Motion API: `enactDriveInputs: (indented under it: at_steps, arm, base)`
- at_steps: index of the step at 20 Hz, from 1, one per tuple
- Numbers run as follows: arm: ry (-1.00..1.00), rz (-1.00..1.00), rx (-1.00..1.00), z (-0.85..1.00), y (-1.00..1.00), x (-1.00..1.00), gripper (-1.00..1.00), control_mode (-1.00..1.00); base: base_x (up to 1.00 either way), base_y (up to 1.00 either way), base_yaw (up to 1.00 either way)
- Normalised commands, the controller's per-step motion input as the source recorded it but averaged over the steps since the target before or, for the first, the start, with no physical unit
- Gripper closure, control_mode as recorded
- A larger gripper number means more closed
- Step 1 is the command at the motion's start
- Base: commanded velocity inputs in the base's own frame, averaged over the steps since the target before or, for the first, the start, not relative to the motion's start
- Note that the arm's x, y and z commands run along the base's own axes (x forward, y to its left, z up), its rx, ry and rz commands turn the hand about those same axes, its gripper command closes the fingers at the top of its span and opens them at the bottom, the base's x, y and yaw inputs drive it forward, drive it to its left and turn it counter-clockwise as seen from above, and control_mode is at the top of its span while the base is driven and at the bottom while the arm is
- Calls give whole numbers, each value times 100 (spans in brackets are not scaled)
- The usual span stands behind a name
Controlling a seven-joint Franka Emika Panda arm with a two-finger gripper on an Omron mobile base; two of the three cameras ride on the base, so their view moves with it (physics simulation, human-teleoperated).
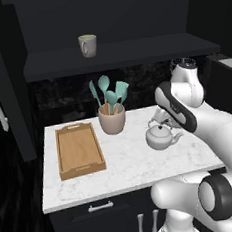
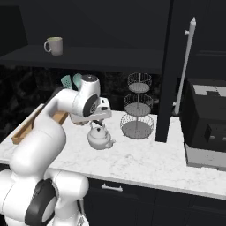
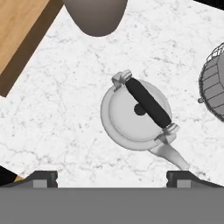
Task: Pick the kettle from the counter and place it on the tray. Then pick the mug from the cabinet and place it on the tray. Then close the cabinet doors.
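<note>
The pale kettle (image 1: 161, 136) (image 2: 100, 137) stands upright on the marble counter (image 1: 128, 167), to the right of the wooden tray (image 1: 78, 147) (image 2: 26, 128). In the hand view the kettle (image 3: 135, 116) lies straight below, its dark handle running diagonally and its spout toward the lower right. My gripper (image 2: 97, 123) (image 3: 113, 178) hovers just above the kettle, open, with nothing between its fingers. The mug (image 1: 87, 45) (image 2: 54, 45) sits on the shelf of the black cabinet (image 1: 117, 55). Both cabinet doors (image 1: 3, 73) (image 2: 176, 57) stand open.
A tan pot of teal utensils (image 1: 112, 119) (image 3: 94, 15) stands behind the kettle, beside the tray (image 3: 22, 26). A three-tier wire basket (image 2: 137, 110) (image 3: 214, 87) is to the kettle's right. A dark appliance (image 2: 207, 128) fills the counter's right end.
</note>
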Motion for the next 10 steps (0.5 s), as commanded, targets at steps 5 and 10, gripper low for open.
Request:
enactDriveInputs:
  at_steps: [5,10]
  arm:
    - [0,3,0,-18,-2,35,-100,-100]
    - [0,0,0,-21,-2,37,-100,-100]
  base:
    - [0,0,0]
    - [0,0,0]
